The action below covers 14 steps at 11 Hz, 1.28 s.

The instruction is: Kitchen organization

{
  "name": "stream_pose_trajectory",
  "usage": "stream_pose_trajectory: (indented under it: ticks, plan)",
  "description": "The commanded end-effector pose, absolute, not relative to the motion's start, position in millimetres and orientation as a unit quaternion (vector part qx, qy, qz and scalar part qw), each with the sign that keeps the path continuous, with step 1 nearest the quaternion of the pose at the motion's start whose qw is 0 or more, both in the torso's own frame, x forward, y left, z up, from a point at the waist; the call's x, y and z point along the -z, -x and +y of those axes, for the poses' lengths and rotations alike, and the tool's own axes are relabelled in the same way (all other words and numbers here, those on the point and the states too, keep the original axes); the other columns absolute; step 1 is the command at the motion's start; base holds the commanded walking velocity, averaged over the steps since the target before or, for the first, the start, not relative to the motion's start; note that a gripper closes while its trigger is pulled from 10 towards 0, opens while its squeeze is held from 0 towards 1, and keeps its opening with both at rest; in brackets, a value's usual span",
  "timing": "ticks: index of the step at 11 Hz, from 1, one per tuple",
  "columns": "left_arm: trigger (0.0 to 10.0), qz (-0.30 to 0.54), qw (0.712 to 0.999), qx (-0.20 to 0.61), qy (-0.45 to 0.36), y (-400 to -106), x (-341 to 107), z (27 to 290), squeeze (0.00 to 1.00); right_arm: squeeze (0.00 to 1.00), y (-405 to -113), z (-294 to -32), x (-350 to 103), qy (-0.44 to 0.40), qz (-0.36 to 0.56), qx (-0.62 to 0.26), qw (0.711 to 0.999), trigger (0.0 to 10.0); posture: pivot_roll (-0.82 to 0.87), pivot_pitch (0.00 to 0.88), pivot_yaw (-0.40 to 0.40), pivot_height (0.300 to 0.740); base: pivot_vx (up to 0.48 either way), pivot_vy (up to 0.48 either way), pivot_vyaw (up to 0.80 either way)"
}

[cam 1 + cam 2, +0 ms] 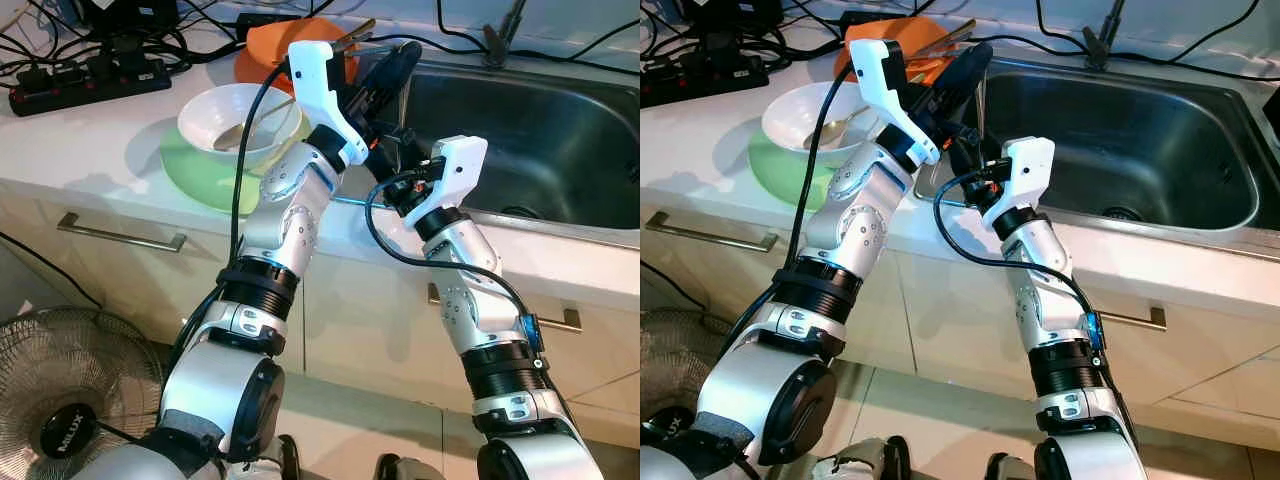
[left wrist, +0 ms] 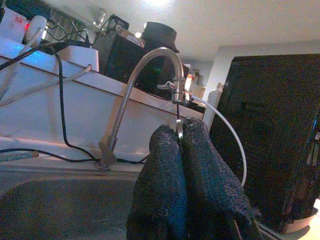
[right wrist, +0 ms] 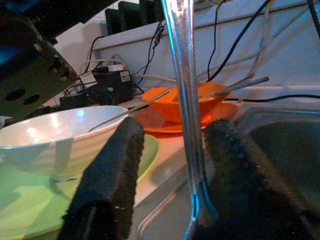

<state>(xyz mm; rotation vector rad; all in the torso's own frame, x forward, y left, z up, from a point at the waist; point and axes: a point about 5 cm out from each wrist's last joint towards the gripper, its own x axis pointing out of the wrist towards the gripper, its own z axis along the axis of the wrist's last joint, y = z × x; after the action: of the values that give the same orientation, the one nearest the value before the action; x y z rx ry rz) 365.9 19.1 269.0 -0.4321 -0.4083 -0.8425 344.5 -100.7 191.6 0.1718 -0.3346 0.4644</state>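
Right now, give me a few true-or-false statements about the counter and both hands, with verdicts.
1. The white bowl sits on a green plate. True.
2. The right hand is clamped on the metal utensil. False: its fingers stand open on either side of it.
3. The left hand is shut on a thin metal piece. True.
4. The orange bowl lies in the sink. False: it sits on an orange plate beside the sink.
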Motion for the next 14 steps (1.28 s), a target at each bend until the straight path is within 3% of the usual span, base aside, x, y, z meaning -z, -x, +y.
stream_pose_trajectory:
  ticks: [1,10,11,14]
  plan:
    - [10.0,-0.185,0.858,0.418,0.233,-357,-263,1,0.0,0.0,-346,-98,-198,-0.083,-0.175,-0.235,0.953,0.0,0.02,0.067,0.037,0.74,0.0,0.0,0.0]
    - [10.0,-0.204,0.866,0.399,0.22,-359,-267,3,0.0,0.0,-351,-107,-195,-0.074,-0.171,-0.219,0.958,0.0,0.02,0.036,0.034,0.74,0.0,0.0,0.0]
    - [10.0,-0.203,0.865,0.402,0.222,-359,-267,2,1.0,0.0,-352,-107,-195,-0.071,-0.171,-0.218,0.958,0.0,0.02,0.035,0.033,0.74,0.0,0.0,0.0]
    - [10.0,-0.207,0.861,0.403,0.232,-358,-269,4,1.0,0.0,-357,-114,-200,-0.063,-0.176,-0.198,0.962,0.0,0.02,0.034,0.032,0.74,0.0,0.0,0.0]
